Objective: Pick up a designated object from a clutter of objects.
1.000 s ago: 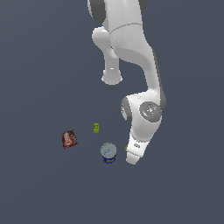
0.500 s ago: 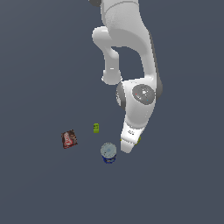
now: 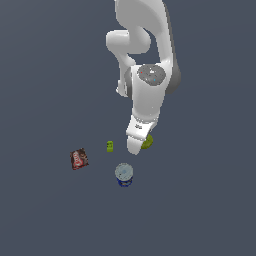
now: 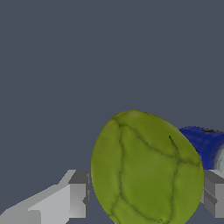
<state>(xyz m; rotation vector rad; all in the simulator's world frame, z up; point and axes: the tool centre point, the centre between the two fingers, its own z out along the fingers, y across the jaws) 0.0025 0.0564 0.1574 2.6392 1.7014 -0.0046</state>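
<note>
Pear-like blob [image 4: 146,168] now sits between the fingers [image 4: 78,199], which have swung in from beside the blue can [image 3: 123,174]. They flank it closely, and have already lifted it.

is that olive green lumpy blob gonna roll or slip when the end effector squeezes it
The olive blob looks rounded and egg-like with no flat faces, so it may well roll if nudged. Its curved sides between the fingers could let it squirt out under a squeeze. The creased surface hints at some grip, though it renders smooth. The blue can sits close behind.
</note>
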